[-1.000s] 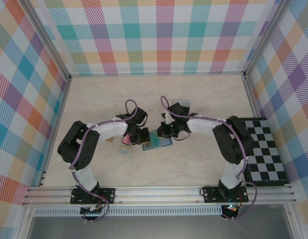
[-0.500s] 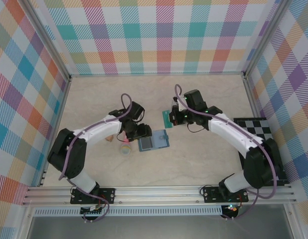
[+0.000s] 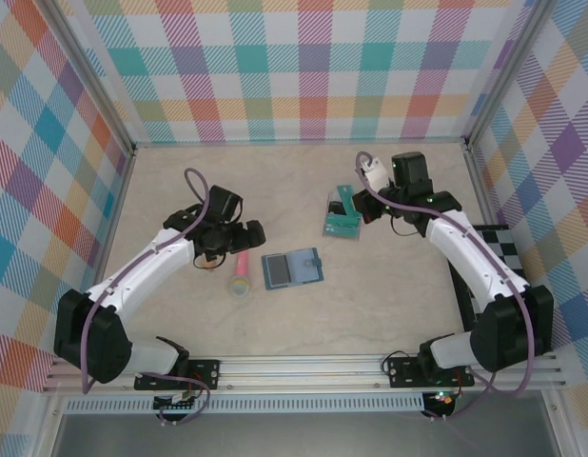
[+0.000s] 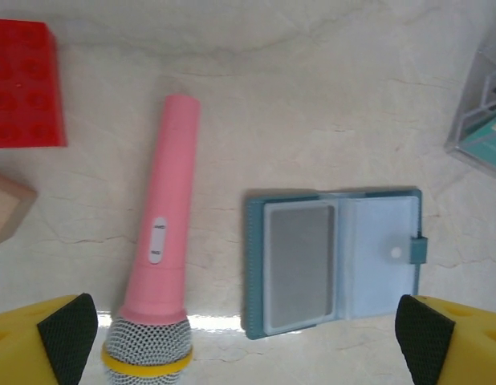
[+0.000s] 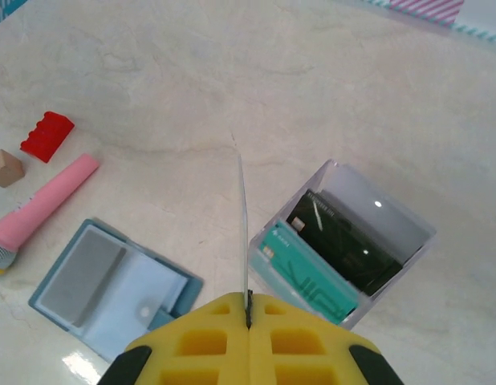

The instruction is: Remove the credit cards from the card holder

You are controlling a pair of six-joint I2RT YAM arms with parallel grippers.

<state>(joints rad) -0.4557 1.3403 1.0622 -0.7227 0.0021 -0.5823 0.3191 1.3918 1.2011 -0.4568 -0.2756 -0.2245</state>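
The card holder (image 3: 292, 268) lies open on the table, light blue inside, with a grey card (image 4: 298, 265) in its left pocket. My left gripper (image 4: 246, 333) hovers open well above the table and touches nothing; it sits left of the holder in the top view (image 3: 242, 235). My right gripper (image 5: 249, 309) is shut on a thin card (image 5: 243, 216) seen edge-on, held above the table beside a clear box (image 5: 396, 220). A teal card (image 5: 308, 273) and a black card (image 5: 344, 237) stand in that box.
A pink toy microphone (image 4: 164, 224) lies left of the holder, its mesh head near my left finger. A red brick (image 4: 23, 84) and a wooden block (image 4: 7, 204) sit further left. A checkered board (image 3: 508, 286) lies at the right wall.
My left gripper opened and drew back left from the holder. My right gripper carried a card from the holder up and right to the clear box.
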